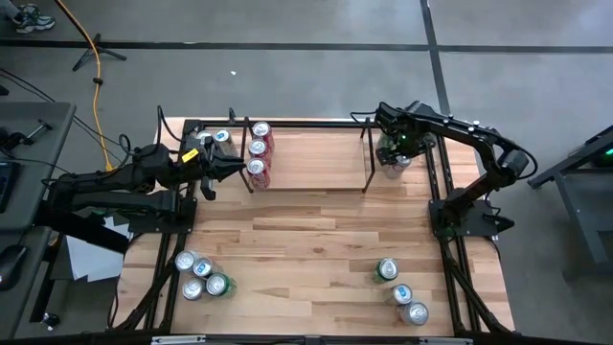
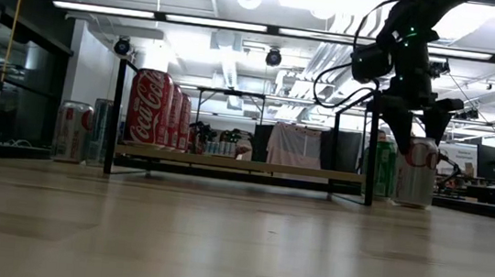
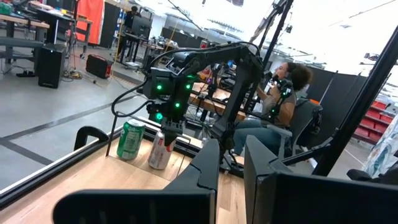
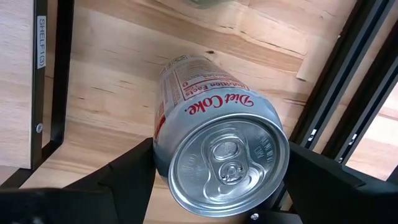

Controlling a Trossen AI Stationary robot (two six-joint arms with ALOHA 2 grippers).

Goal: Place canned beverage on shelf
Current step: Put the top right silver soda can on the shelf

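Spare cans (image 1: 199, 276): stood in clusters at the table's near corners.
Left gripper (image 1: 233, 169): jaws pressed together, empty, beside shelf's left end.
Shelf (image 1: 316, 186): held three red cans (image 1: 259, 153) in a front-to-back row at left end.
Right gripper (image 1: 395, 153): fingers spread around silver Diet Coke can (image 4: 217, 149), just outside shelf's right end.

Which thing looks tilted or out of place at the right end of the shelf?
The Diet Coke can stands between the right gripper's open fingers, beside an upright green can, outside the shelf.
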